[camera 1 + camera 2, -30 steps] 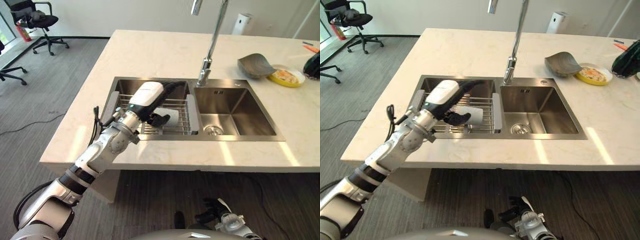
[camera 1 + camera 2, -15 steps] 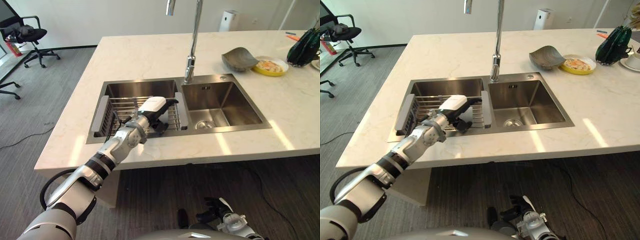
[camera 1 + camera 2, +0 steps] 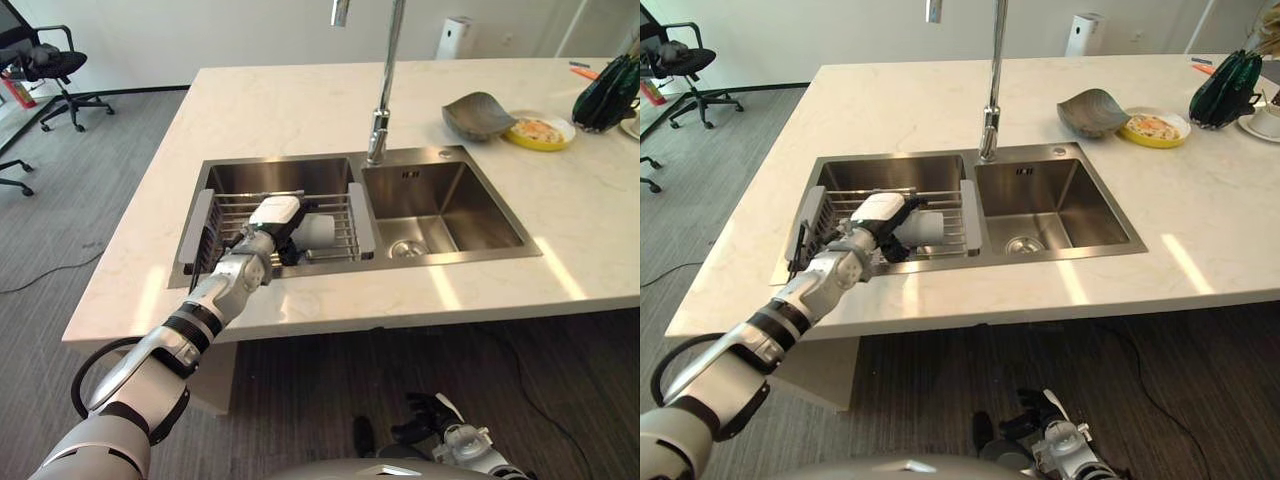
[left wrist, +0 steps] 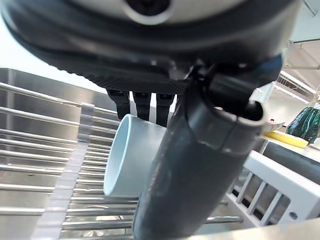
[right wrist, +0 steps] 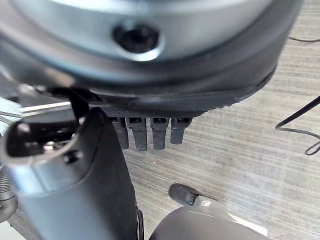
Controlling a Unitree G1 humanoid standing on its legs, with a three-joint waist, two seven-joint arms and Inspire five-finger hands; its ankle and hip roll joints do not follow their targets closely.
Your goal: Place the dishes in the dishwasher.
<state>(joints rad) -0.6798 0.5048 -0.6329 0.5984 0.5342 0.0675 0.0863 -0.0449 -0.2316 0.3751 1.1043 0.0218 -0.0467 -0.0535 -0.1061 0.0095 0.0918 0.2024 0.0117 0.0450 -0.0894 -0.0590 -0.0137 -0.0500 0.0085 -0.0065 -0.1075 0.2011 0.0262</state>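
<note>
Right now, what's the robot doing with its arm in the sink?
The robot's left hand is reaching into the left basin of the steel double sink, where a wire dish rack sits. A pale blue-white cup lies on its side on that rack, and the hand's fingers and thumb sit on either side of it, about to grip. The right hand hangs low by the floor. A grey bowl and a yellow plate wait on the counter.
</note>
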